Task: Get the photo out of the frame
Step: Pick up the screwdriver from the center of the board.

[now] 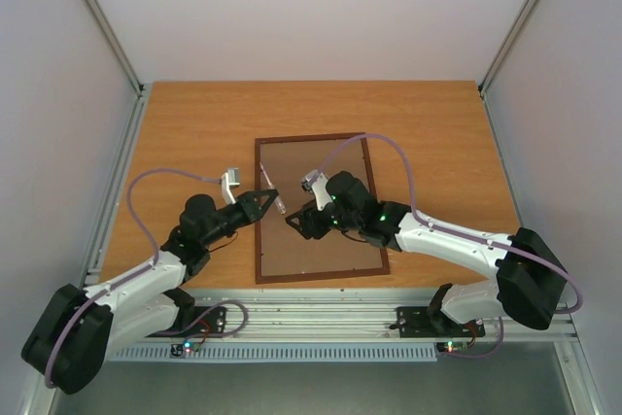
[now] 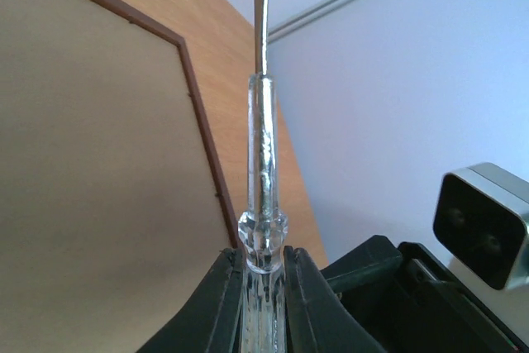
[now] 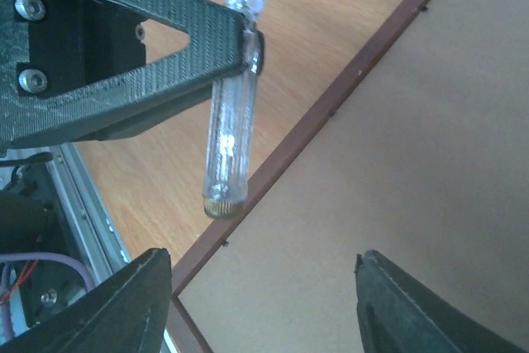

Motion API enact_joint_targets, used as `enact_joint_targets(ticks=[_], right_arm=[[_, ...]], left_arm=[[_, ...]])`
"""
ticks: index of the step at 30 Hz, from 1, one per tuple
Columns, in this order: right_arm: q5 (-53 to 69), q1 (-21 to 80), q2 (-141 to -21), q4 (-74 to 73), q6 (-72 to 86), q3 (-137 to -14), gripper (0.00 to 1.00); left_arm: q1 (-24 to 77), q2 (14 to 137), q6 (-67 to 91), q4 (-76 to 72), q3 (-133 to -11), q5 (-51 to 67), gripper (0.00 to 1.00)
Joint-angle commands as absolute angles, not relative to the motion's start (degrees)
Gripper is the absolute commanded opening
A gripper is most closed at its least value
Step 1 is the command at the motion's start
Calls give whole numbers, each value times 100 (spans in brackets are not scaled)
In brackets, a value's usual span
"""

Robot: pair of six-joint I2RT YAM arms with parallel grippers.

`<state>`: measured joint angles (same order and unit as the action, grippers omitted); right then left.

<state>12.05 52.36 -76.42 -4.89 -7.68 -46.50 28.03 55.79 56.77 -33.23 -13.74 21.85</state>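
Observation:
The frame (image 1: pixel 259 230) lies face down on the wooden table with its brown hardboard back (image 1: pixel 321 157) up. The photo is hidden under that back. My left gripper (image 1: pixel 267 199) is shut on a clear-handled screwdriver (image 1: pixel 276 201) over the frame's left rail. In the left wrist view the jaws (image 2: pixel 264 266) clamp the screwdriver's handle (image 2: pixel 262 163), blade pointing away, beside the frame rail (image 2: pixel 202 130). My right gripper (image 1: pixel 296 224) hangs open and empty over the back. The right wrist view shows it (image 3: pixel 260 266) well above the board (image 3: pixel 413 146), with the screwdriver (image 3: pixel 227 146) over the rail (image 3: pixel 306 126).
Small dark retaining tabs (image 3: pixel 225 244) sit along the frame's inner edge. The two grippers are close together over the frame's left side. An aluminium rail (image 1: pixel 321 313) runs along the table's near edge. White walls enclose the table on three sides.

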Motion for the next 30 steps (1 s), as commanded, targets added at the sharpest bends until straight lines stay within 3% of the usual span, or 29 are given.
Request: enact_joint_targets(ticks=[1,30], right_arm=[[1324,5278,-7630,-196,-1050,-4779,60],[1526,5238,-7954,-580,-1046,-5413,18]], left_arm=[[3004,5796,5539,-4344,-1421,2121,0],[3522,5680,5299,-4845,-1318,2062,0]])
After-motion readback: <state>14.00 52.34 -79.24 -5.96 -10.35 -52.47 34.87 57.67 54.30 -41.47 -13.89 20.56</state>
